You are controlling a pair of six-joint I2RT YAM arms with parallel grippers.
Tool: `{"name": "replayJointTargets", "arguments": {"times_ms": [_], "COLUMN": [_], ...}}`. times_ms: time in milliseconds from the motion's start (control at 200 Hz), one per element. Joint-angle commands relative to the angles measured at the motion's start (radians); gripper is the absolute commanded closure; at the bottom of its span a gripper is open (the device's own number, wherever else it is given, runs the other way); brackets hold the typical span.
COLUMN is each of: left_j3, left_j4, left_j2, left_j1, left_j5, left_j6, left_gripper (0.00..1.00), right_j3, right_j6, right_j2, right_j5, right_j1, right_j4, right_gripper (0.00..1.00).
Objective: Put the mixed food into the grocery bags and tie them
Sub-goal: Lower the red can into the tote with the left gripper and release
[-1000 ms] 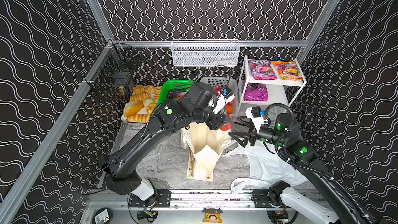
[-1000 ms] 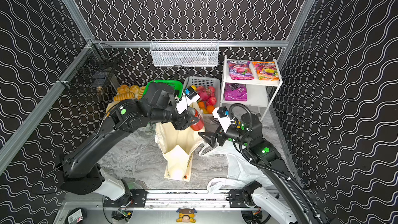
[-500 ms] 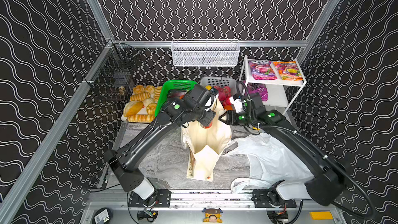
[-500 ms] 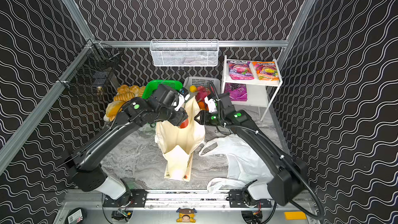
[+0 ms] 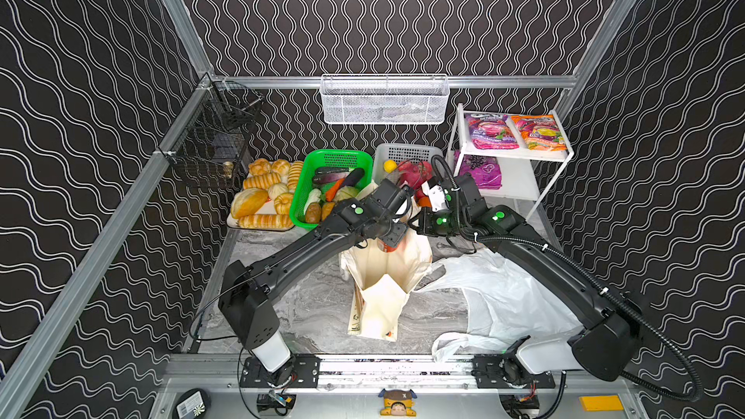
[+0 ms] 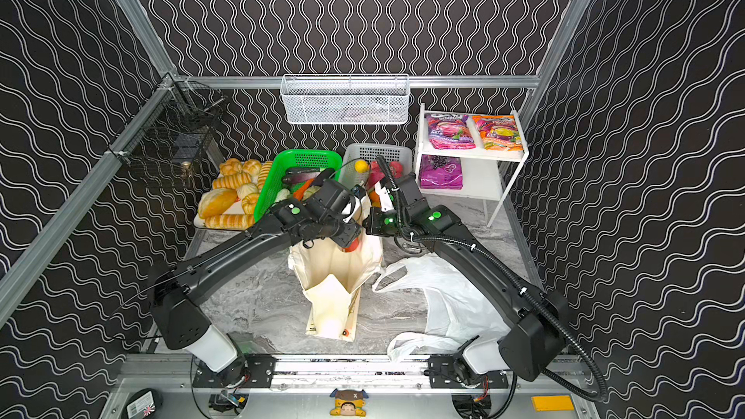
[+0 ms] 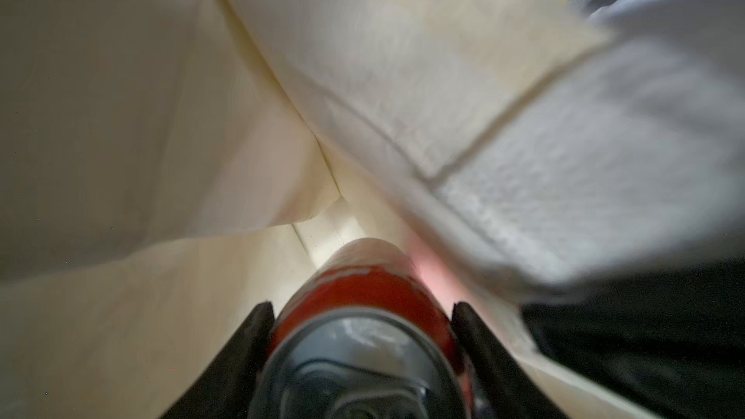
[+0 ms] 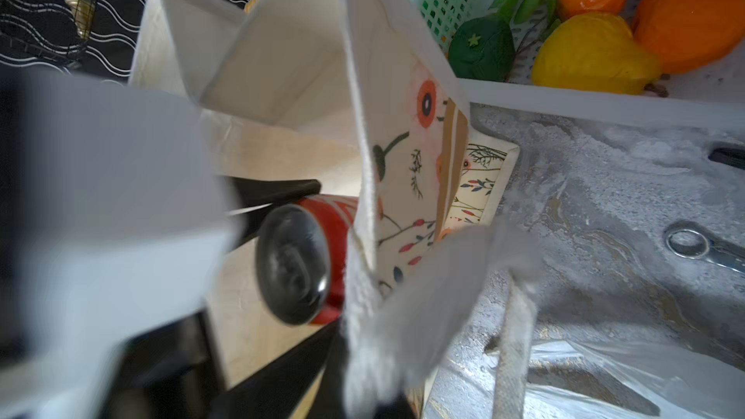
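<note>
The tote (image 5: 379, 308) stands mid-desk (image 5: 306, 316), its mouth tipped toward 12 o'clock. In that mouth sits the drink can (image 7: 363, 288), between the fingers of the left gripper (image 7: 361, 310), which reaches in from 9 o'clock. The right gripper (image 8: 358, 380) pinches the tote's rim at 2 o'clock. The carrier bag (image 5: 504, 300) lies on the desk at the tote's 4 o'clock. Behind the tote, the vegetable basket (image 5: 334, 153) is at 11 o'clock and the fruit basket (image 5: 407, 149) at 12, side by side. The bread loaves (image 5: 250, 201) lie at 10. The shelf rack (image 5: 520, 185) stands at 2 o'clock, with snack packets (image 5: 490, 137) on both its shelves. A hanging basket (image 5: 383, 102) is on the back rail at 12.
</note>
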Motion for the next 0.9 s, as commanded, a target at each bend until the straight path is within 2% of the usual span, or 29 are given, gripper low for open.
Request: {"name": "replayJointTargets", "arguments": {"times_ms": [0, 185, 415, 646, 896], "left_j3": [-0.047, -0.112, -0.164, -0.193, -0.21], "left_j4": [0.181, 0.243, 0.33, 0.375, 0.39], "left_j2": [-0.002, 0.042, 0.082, 0.143, 0.198], "left_j1": [0.001, 0.005, 0.033, 0.041, 0.058], "left_j5": [-0.126, -0.196, -0.107, -0.148, -0.099], "left_j6": [-0.029, -0.08, -0.129, -0.138, -0.146], "left_gripper": [0.77, 0.78, 0.77, 0.75, 0.7], "right_j3": [0.007, -0.033, -0.065, -0.076, -0.082], "right_j6": [0.036, 0.067, 0.077, 0.078, 0.082], "right_j2": [-0.009, -0.046, -0.043, -0.03, -0.026], "right_j5": [0.038, 0.078, 0.077, 0.079, 0.086], "right_j1": [0.002, 0.002, 0.002, 0.001, 0.0], "right_j4": [0.018, 0.053, 0.071, 0.072, 0.066], "right_gripper": [0.98, 0.99, 0.98, 0.97, 0.95]}}
